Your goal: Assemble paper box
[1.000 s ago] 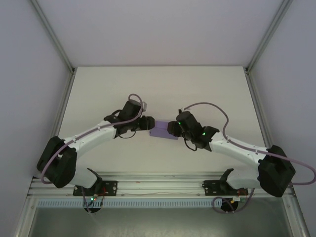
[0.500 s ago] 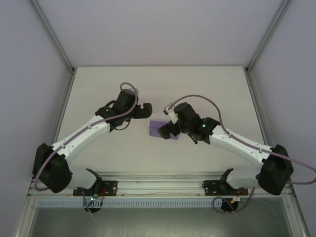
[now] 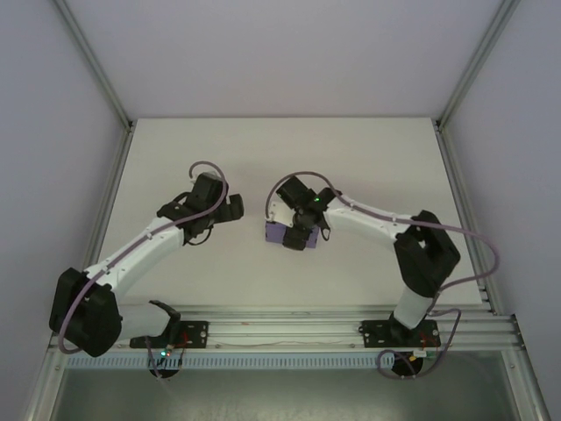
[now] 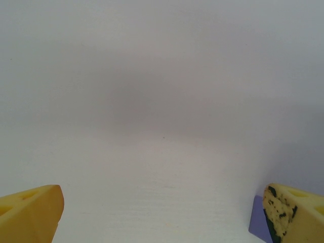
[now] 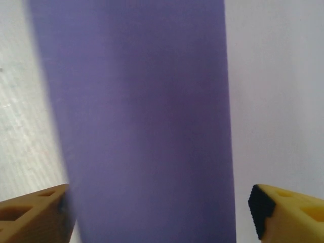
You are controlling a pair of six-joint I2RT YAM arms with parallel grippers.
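Right gripper [image 5: 159,215]: jaws wide, straddling the paper box [image 3: 274,234], one finger clear of its side. Left gripper [image 4: 162,215]: wide, nothing between. Box lies mid-table [image 3: 351,158], flaps shut, inside hidden.

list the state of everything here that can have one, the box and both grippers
paper box: folded up into a small box shape, lying on the table, not gripped; whether every flap is tucked cannot be told
left gripper: open wide, empty, off to the box's side
right gripper: open, over the box with one finger on each side of it, a gap visible at one finger
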